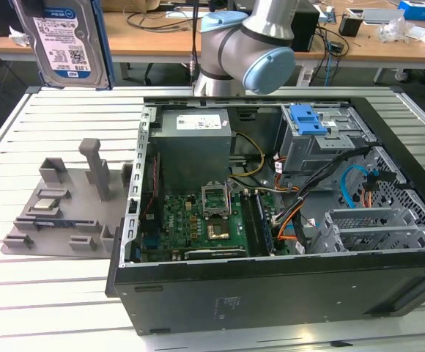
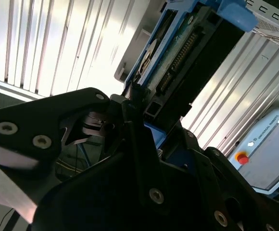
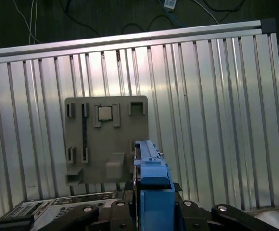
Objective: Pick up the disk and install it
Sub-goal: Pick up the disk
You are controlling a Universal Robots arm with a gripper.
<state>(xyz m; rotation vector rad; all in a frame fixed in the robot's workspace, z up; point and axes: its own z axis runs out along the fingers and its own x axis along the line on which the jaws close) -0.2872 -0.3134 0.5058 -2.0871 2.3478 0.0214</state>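
— Where's the disk (image 1: pixel 66 37) right now?

— Up in the air, high at the exterior view's left, label facing us. It's well above the grey tray (image 1: pixel 58 213) on the slatted table (image 1: pixel 44 308), and well apart from the open computer case (image 1: pixel 271 301).

— Has the arm got a proper hold of it?

— Looks like it. In the first wrist view the gripper (image 3: pixel 151 204) has its jaws closed on the disk, which sits edge-on between them with a blue rail towards the camera. How deep the grip goes I can't tell.

— So what worries you?

— A slip, mostly. As far as I can judge it's pinched near one end, with the rest hanging free. If the grip is shallow, a quick swing could twist it in the jaws or shake it loose. Then it lands on the metal slats, or on the tray where that small square chip (image 1: pixel 45 204) sits.

— And over at the case?

— The drive bay with the blue top (image 1: pixel 308 121) sits towards the far side of the case, just beside a bundle of cables (image 1: pixel 322 198). I'd guess a disk that arrives tilted would jam its rails at the bay or snag those cables. The green board (image 1: pixel 198 220) lies bare lower down, so a drop there would be costly
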